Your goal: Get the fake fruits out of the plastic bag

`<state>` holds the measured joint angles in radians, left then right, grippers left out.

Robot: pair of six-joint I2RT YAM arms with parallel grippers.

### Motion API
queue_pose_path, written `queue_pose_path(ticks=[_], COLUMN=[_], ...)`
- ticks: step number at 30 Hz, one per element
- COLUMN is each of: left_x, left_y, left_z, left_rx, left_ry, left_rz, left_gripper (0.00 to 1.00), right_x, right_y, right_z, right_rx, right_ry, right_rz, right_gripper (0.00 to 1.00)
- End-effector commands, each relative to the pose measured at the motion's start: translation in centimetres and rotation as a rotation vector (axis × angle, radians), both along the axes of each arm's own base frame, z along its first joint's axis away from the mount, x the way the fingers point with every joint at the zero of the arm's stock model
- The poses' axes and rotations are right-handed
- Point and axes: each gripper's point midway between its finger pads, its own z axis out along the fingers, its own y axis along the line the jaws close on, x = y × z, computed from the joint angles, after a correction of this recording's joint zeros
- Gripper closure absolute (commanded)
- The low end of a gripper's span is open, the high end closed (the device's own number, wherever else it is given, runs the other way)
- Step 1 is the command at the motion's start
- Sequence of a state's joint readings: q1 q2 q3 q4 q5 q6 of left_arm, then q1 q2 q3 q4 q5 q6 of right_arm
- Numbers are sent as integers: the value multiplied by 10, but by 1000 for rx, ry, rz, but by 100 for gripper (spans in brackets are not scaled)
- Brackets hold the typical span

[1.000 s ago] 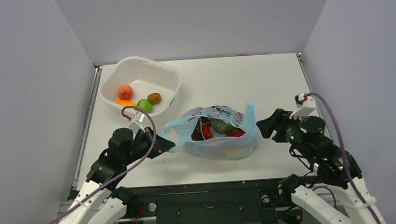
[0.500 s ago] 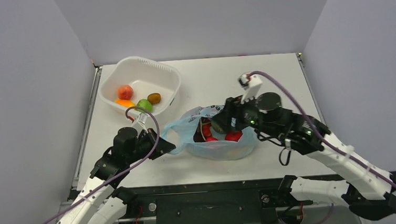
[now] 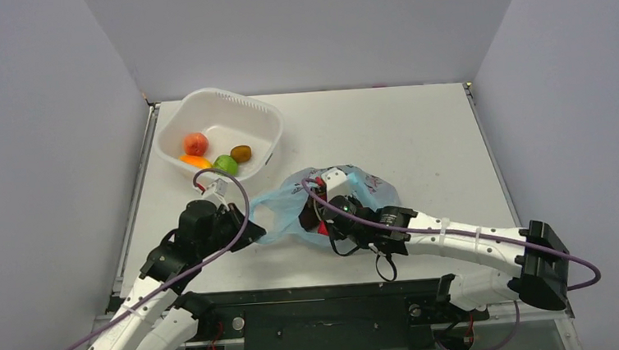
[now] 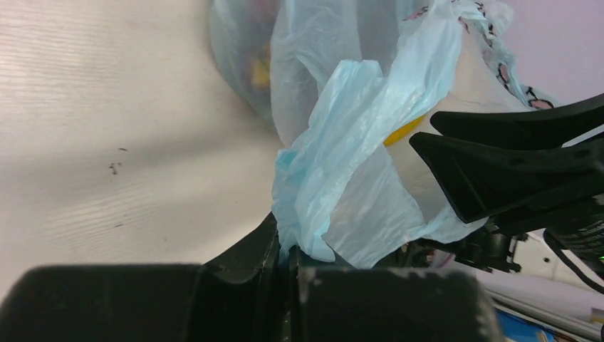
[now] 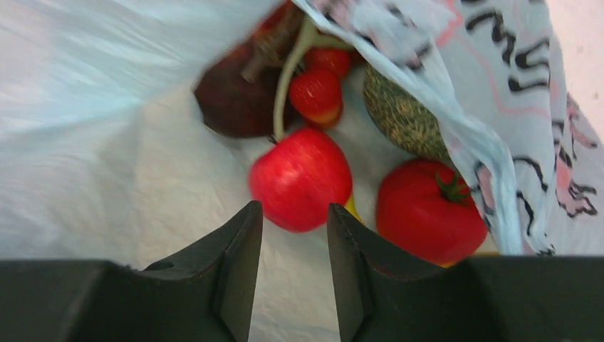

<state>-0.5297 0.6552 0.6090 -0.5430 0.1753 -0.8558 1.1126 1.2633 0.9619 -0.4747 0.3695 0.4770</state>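
At the far left of the tabletop, the white tub is sitting with a few small pieces in it. I am holding the left tool clamped shut on a tie handle of the plastic bag, and the light-blue film is bunching between its fingers. The bag is lying at mid tabletop with the fake fruits inside. My right tool is sitting in the bag's mouth, jaws parted and gripping nothing, with its tips just short of a red ball. A green ribbed gourd is lying beyond.
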Motion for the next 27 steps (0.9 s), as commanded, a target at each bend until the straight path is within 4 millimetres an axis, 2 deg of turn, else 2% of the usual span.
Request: queue_pose_path(ticks=[1,2,4,6,9,12,16,22,25,27], left_x=[8,6,8,10,15,15,12,7,6,5], left_y=[30,35,46,53,63,69,74,66,64,63], left_z=[4,-1,-5,-5,-6,-4,-6,-16,-20,-22], left_rx=[131,152,186,204,228,251,282,251,240,239], left_ry=[-47,-32,-25,-28,-26,-27,-23,3,24,32], left_rz=[106,126,181,219,282,303,303,265,267,265], left_gripper=[100,100,100,100,100,100,100,100,100,100], right_x=[-1,-8,-25,-37,-47,-42,-30,-16,-10,-5], right_y=[-1,9,14,22,28,27,14,2,6,17], right_z=[-25,-31,-60,-76,-87,-74,-50,-19,-9,-4], right_rx=[44,80,86,79,35,20,54,126,157,179], right_ry=[-21,4,61,95,112,56,-19,-75,-82,-84], right_rz=[-51,-25,5,22,37,28,-29,-87,-85,-71], right_gripper=[66,66,67,68,73,73,68,62,55,53])
